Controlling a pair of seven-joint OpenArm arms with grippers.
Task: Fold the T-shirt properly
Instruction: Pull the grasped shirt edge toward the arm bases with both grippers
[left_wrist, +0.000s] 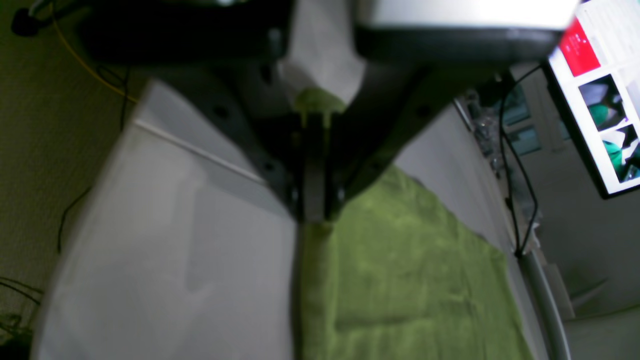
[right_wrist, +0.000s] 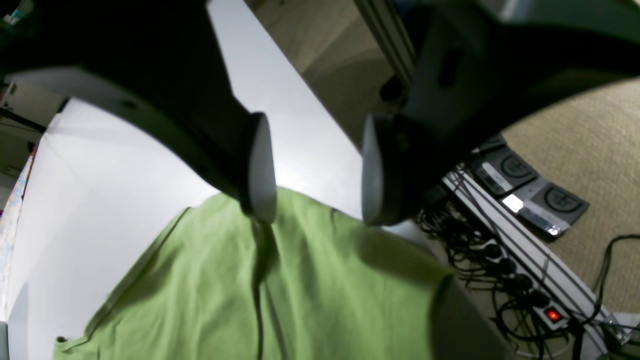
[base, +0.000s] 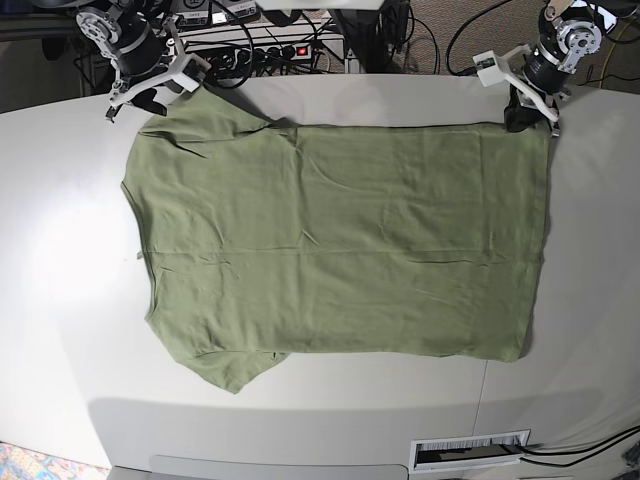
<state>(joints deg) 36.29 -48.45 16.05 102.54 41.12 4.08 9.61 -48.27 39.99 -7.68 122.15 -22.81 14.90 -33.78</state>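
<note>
The olive-green T-shirt (base: 340, 240) lies spread flat on the white table (base: 60, 300), neckline to the left and hem to the right. My left gripper (base: 527, 112) is at the shirt's far right hem corner and is shut on the fabric. In the left wrist view its fingers (left_wrist: 314, 210) are pressed together at the edge of the T-shirt (left_wrist: 400, 260). Over the far left sleeve my right gripper (base: 150, 95) stands open. From the right wrist, its pads (right_wrist: 262, 170) hang apart just above the T-shirt (right_wrist: 300, 290) and hold nothing.
Behind the table's far edge run a power strip (base: 285, 50) and tangled cables. Foot pedals (right_wrist: 530, 195) sit on the carpet. A monitor (left_wrist: 600, 95) stands off to one side. A vent slot (base: 470, 450) lies at the table's front edge.
</note>
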